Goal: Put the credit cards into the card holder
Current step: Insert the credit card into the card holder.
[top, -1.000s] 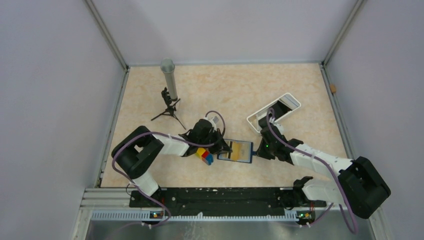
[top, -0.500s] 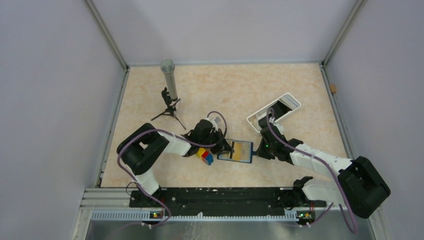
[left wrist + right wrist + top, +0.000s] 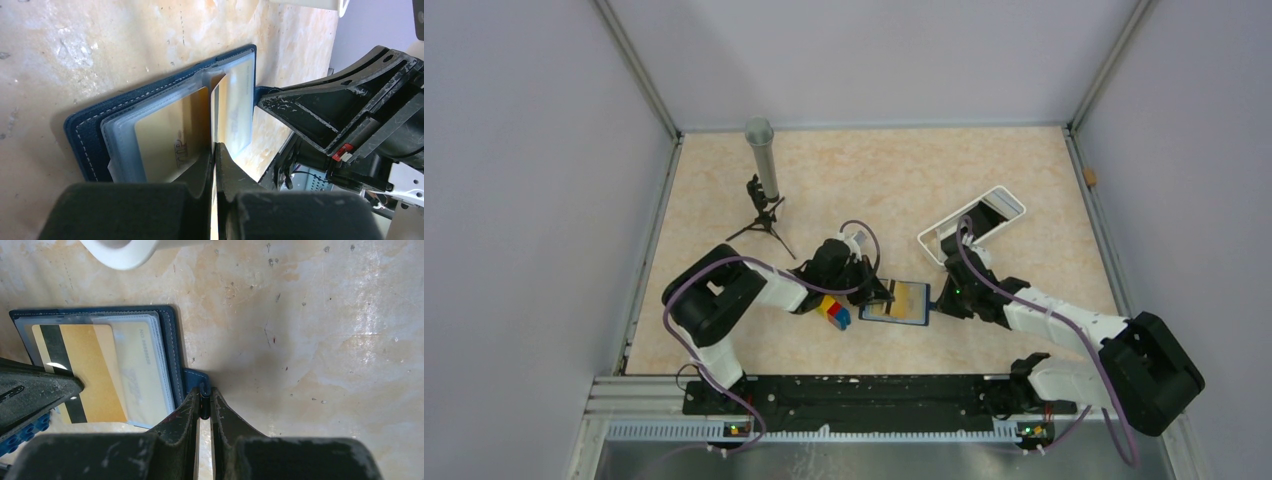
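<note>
The navy card holder [image 3: 890, 319] lies open on the table between both arms. My left gripper [image 3: 885, 292] is shut on a yellow-gold credit card [image 3: 90, 370] with a black stripe. That card's far edge reaches into the holder's clear sleeves. In the left wrist view it shows edge-on [image 3: 214, 110] between my left gripper [image 3: 215, 148] and the card holder [image 3: 82, 131]. A paler card [image 3: 142, 367] sits inside a sleeve. My right gripper [image 3: 204, 396] is shut on the holder's small snap tab [image 3: 194, 377], at the right edge of the card holder [image 3: 173, 340]. It is also seen from above as the right gripper [image 3: 937, 301].
A white oblong tray [image 3: 998, 199] lies behind the right arm. Coloured toy bricks [image 3: 832, 312] sit just left of the holder under the left wrist. A microphone on a small tripod [image 3: 762, 165] stands at the back left. Walls enclose the table.
The left arm has crept slightly right toward the holder with the card still pinched. The right arm and the holder have not moved.
</note>
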